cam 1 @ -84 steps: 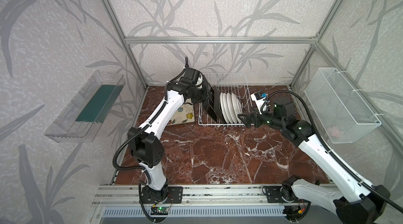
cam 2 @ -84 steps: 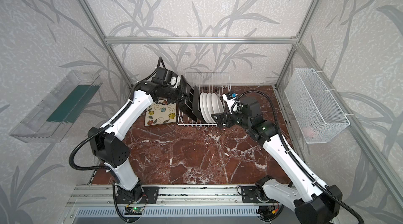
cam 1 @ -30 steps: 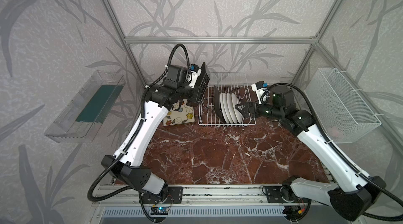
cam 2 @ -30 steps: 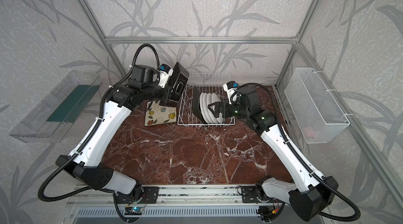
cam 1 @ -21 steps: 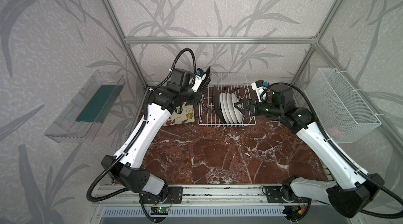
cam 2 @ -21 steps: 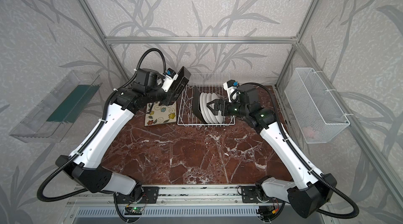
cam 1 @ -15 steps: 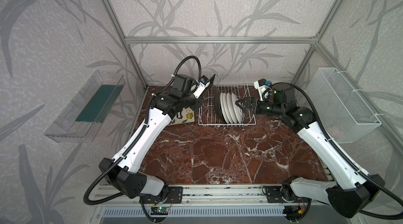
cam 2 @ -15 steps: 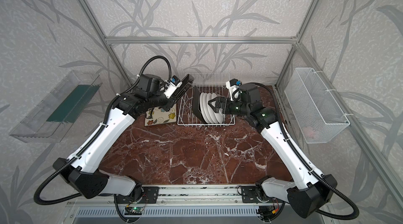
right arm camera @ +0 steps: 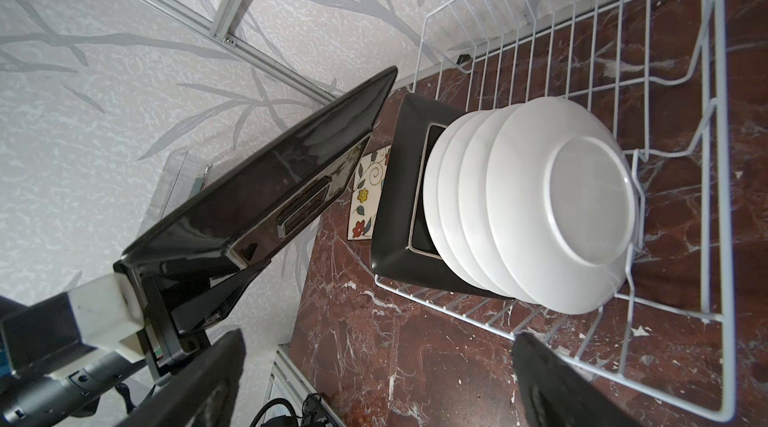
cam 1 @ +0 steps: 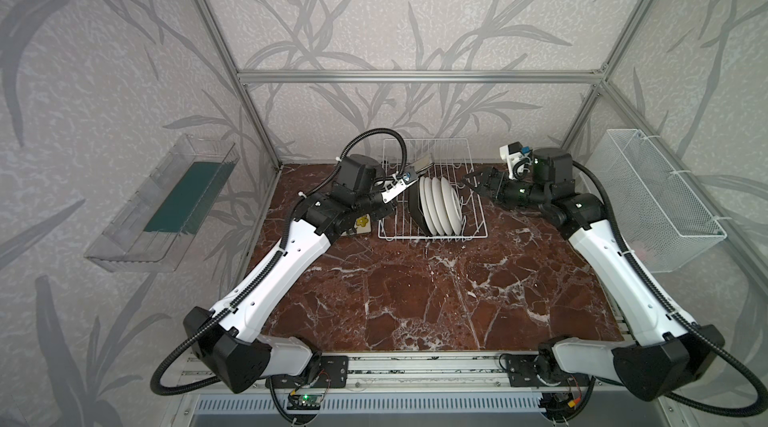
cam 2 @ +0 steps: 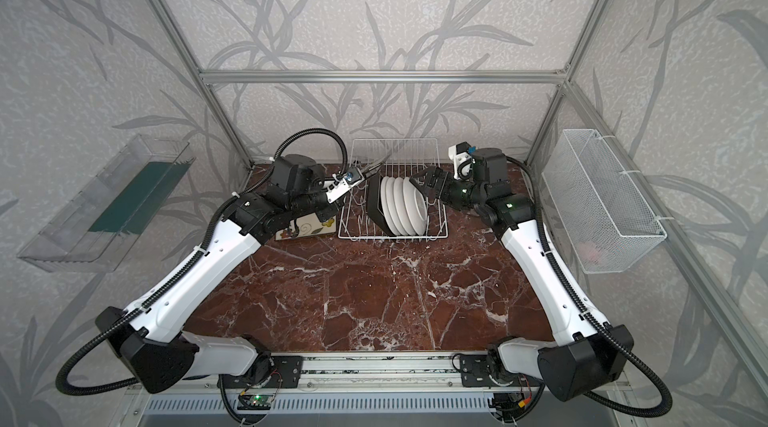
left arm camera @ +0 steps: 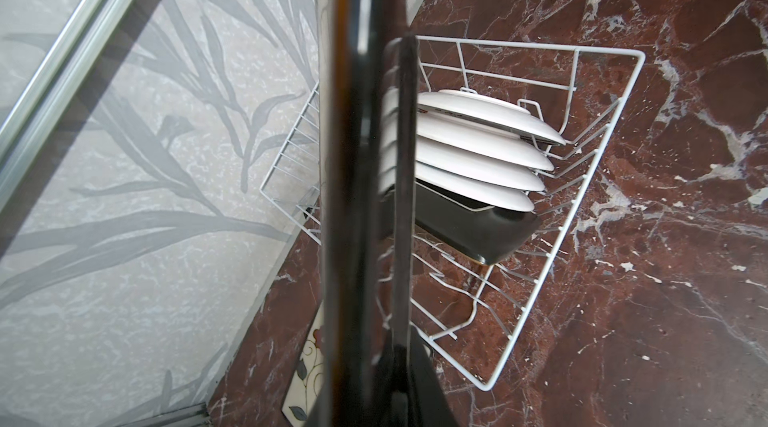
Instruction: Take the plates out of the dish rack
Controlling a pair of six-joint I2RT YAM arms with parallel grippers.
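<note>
The white wire dish rack stands at the back of the table. One black square plate and several round white plates stand upright in it. My left gripper is shut on another black plate, held in the air over the rack's left end. A cream flowered plate lies on the table left of the rack. My right gripper hangs open and empty by the rack's right end.
A clear plastic tray hangs on the left wall and a white mesh basket on the right wall. Aluminium frame posts stand at the back corners. The marble table stretches in front of the rack.
My left arm has lifted the black plate over the rack's left end and tipped it flatter, its elbow dropping. The open right gripper has drawn slightly up and back.
</note>
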